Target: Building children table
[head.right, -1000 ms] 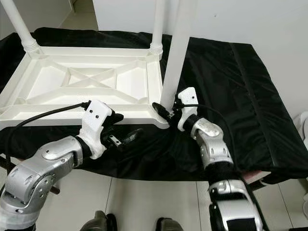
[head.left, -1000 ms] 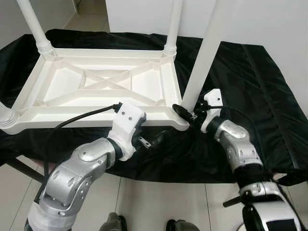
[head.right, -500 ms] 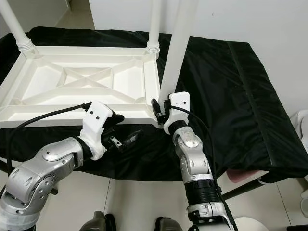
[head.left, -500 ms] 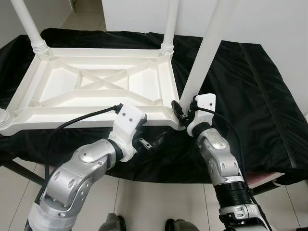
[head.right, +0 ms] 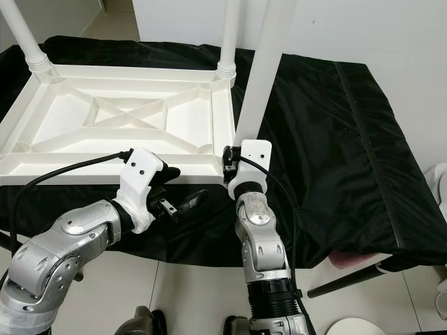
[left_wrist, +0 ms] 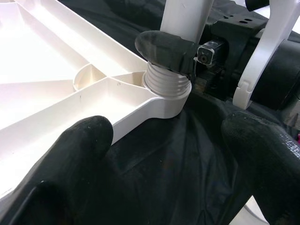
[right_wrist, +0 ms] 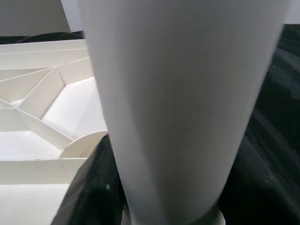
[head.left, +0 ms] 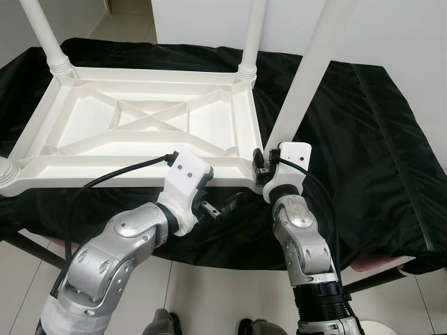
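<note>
Nearest: the left tool [head.left: 215, 207], fingers spread and holding nothing, hovers just off the near edge of the counter [head.left: 391, 139], which is draped in a black cloth [head.right: 328, 125]. A black cable [head.left: 119, 171] runs from its wrist housing across the tabletop's near rim.

Beside it: the right tool [head.left: 260, 165] stands at the tabletop's near right corner, its fingers [left_wrist: 166, 47] pressed against the base of the leg [head.right: 269, 63] just above the ribbed collar [left_wrist: 167, 84]. The leg rises tilted out of the corner socket.

Middle: the white tabletop [head.left: 140, 125] lies upside down on the cloth, its ribbed underside with an X-brace facing up.

Far: two more legs [head.left: 43, 31] [head.left: 251, 35] stand upright in the far corners. Another collar [head.left: 5, 171] shows at the near left corner. Beyond the counter, a white wall [head.left: 391, 35] and pale floor tiles [head.left: 126, 17].
</note>
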Robot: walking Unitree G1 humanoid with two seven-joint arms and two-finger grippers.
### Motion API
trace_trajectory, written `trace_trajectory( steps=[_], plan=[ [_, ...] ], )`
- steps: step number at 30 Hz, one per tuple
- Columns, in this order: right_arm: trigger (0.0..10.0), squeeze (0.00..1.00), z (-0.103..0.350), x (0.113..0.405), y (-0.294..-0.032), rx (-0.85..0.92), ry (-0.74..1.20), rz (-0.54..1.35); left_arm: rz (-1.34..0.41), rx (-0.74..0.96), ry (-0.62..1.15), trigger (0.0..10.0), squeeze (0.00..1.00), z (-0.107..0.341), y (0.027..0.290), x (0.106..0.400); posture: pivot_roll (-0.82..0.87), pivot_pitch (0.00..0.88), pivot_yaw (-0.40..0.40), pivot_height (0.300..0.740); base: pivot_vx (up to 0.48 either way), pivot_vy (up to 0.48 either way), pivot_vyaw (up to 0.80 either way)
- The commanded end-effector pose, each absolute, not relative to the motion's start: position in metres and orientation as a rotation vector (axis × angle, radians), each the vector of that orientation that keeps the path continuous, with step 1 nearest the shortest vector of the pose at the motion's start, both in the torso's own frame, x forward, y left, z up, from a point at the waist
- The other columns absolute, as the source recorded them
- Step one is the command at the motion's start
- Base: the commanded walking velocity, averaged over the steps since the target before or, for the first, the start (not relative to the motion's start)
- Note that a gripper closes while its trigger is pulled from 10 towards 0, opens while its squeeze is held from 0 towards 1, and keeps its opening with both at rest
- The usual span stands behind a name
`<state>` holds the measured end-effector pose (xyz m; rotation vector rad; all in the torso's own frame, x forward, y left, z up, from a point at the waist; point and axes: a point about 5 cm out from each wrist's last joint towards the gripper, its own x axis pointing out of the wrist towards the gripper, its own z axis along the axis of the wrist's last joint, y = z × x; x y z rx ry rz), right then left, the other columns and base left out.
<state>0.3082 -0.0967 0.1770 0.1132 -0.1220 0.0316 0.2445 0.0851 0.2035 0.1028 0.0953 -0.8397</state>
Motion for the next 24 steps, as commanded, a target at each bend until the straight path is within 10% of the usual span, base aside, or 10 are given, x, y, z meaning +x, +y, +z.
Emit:
trace_trajectory(
  steps=[1, 2, 12, 13, 24],
  plan=[
    [10.0, 0.18, 0.174, 0.305, -0.097, 0.159, -0.11, 0.025, -0.855, 0.098, 0.094, 10.0, 0.0, 0.203, 0.083, 0.242, -0.07, 0.134, -0.008, 0.74, 0.0, 0.0, 0.0],
    [10.0, 1.0, 0.177, 0.305, -0.098, 0.158, -0.139, 0.051, -0.854, 0.097, 0.097, 10.0, 0.0, 0.202, 0.083, 0.242, -0.07, 0.133, -0.006, 0.74, 0.0, 0.0, 0.0],
    [10.0, 1.0, 0.188, 0.31, -0.121, 0.11, -0.194, 0.206, -0.851, 0.096, 0.098, 10.0, 0.0, 0.203, 0.084, 0.242, -0.07, 0.141, -0.004, 0.74, 0.0, 0.0, 0.0],
    [10.0, 0.0, 0.187, 0.312, -0.123, 0.089, -0.187, 0.255, -0.851, 0.094, 0.099, 10.0, 0.0, 0.203, 0.084, 0.242, -0.07, 0.148, 0.0, 0.74, 0.0, 0.0, 0.0],
    [10.0, 0.0, 0.179, 0.326, -0.135, -0.027, -0.145, 0.584, -0.851, 0.098, 0.099, 10.0, 0.0, 0.204, 0.085, 0.244, -0.08, 0.154, 0.01, 0.74, 0.0, 0.0, 0.0]
  ],
)
